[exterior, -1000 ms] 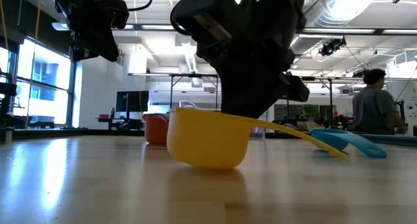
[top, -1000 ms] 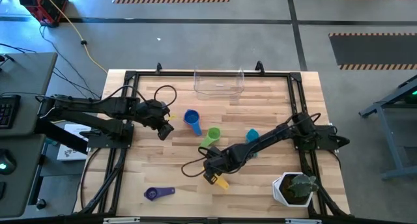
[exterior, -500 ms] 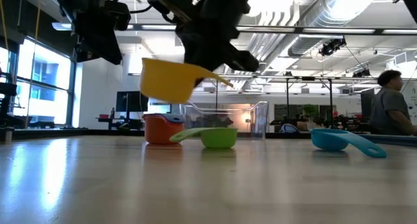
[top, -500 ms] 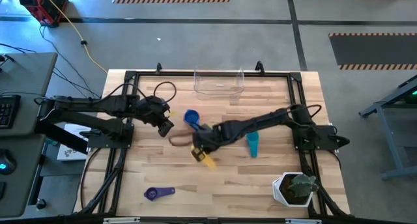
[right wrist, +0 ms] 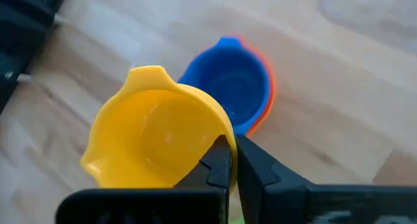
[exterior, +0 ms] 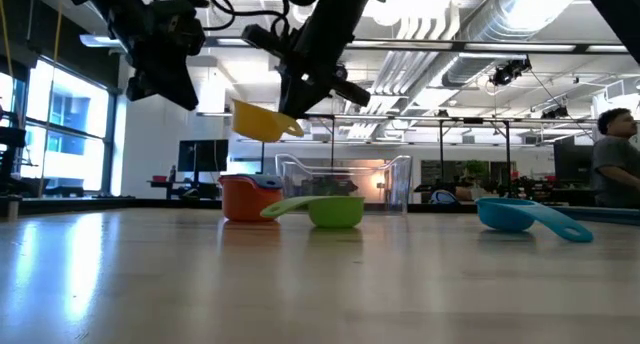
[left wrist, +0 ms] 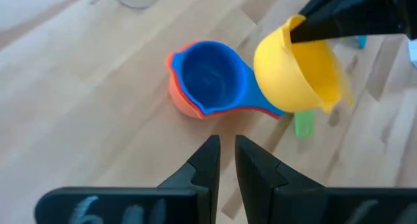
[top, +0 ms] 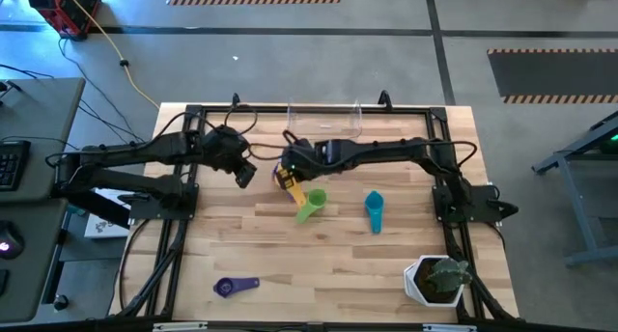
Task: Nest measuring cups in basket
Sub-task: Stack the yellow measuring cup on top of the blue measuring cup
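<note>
While the right claw pinched the yellow cup by its rim above the blue cup, a tilted release risked missing; the left claw hovered nearly closed, empty.

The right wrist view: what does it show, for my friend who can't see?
The right gripper holds a yellow cup by its rim, in the air beside a blue cup nested in an orange cup on the wooden table.
</note>
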Available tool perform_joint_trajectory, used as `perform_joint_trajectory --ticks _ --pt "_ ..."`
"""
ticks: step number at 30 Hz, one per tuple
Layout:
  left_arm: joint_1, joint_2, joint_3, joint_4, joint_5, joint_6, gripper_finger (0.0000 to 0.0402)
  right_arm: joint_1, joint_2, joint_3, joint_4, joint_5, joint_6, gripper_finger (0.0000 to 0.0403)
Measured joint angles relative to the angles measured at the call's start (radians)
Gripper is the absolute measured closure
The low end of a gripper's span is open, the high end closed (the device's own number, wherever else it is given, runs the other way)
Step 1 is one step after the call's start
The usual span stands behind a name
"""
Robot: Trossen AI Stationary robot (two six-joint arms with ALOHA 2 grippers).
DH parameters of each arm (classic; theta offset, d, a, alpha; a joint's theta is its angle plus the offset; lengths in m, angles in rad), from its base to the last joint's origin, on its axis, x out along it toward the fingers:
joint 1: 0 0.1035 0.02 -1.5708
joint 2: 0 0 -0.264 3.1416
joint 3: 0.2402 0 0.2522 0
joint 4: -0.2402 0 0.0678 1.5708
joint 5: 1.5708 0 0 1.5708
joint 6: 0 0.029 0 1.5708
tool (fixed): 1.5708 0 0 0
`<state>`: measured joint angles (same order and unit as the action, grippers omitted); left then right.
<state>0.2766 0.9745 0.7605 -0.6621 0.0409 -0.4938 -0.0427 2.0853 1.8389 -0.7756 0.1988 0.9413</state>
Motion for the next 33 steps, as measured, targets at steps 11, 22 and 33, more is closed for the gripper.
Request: perform_joint_trajectory --ticks 11,22,33 --pt "0.101 0.0 0.0 0.001 0.0 0.097 0.0365 -0.051 0.022 0.0 0.158 0.081 -0.081 0.0403" --pt "0.132 0.0 0.0 0.001 0.0 0.095 0.0365 -0.051 0.082 -0.003 0.133 0.03 -0.026 0.0403" --pt "0.132 0.0 0.0 0.001 0.0 0.077 0.0365 -0.063 0.094 -0.002 0.102 0.03 -0.031 0.0403"
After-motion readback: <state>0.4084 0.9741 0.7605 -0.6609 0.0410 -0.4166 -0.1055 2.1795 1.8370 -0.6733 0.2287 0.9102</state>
